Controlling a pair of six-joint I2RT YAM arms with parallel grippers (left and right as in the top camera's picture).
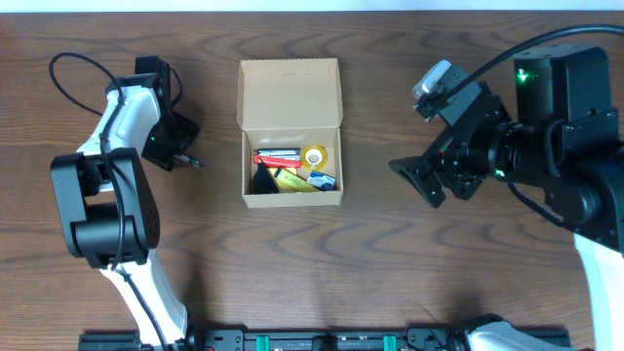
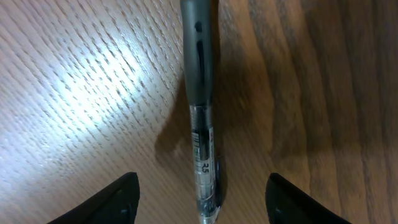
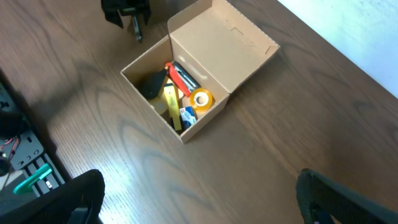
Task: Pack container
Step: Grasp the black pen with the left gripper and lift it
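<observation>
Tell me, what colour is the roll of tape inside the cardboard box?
Yellowish-orange. The tape roll shows best in the right wrist view.

A pen [image 2: 202, 124] lies flat on the wooden bench [image 2: 81, 93], running from the top edge almost to the bottom, leaning slightly. Its upper part is opaque grey, and its lower part is a clear barrel with small print (too blurred to read). Two dark fingers [image 2: 115, 200] show low in the frame, wide apart, one on either side of the pen's lower end, neither touching it. Bright glare sits on the wood at left.
</observation>
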